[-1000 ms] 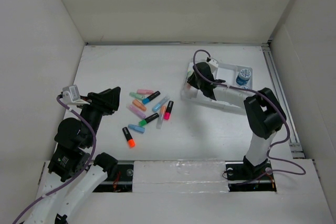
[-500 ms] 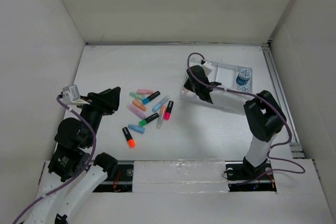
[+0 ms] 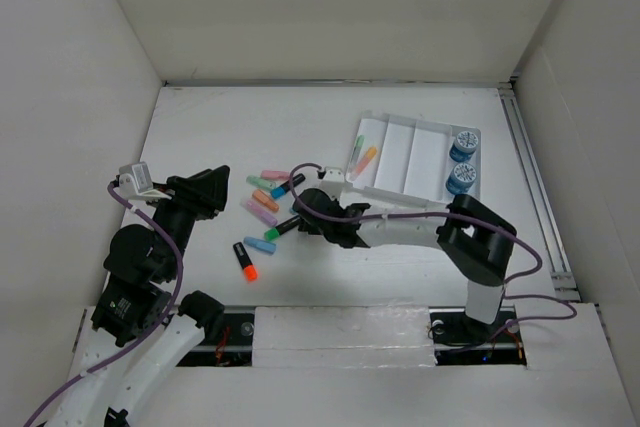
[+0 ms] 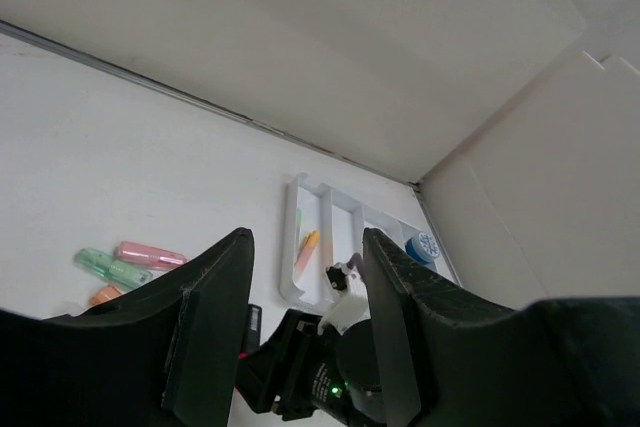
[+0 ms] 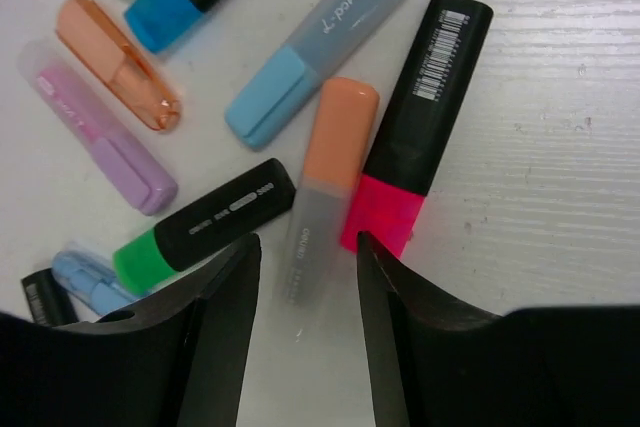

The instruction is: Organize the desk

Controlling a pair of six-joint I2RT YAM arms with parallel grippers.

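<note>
Remote view: my right claw (image 5: 305, 252) hangs over the highlighter pile (image 3: 285, 207), well left of the tray (image 3: 430, 147). Its fingers are apart and hold nothing, and an orange-capped highlighter (image 5: 325, 182) lies on the tabletop (image 3: 400, 257) between them. My left claw (image 4: 305, 267), also spread and empty, sits farther left of the tray. The white tabletop lies beneath everything, walled on three sides. Two highlighters (image 3: 367, 158) lie in the tray's left slot.
</note>
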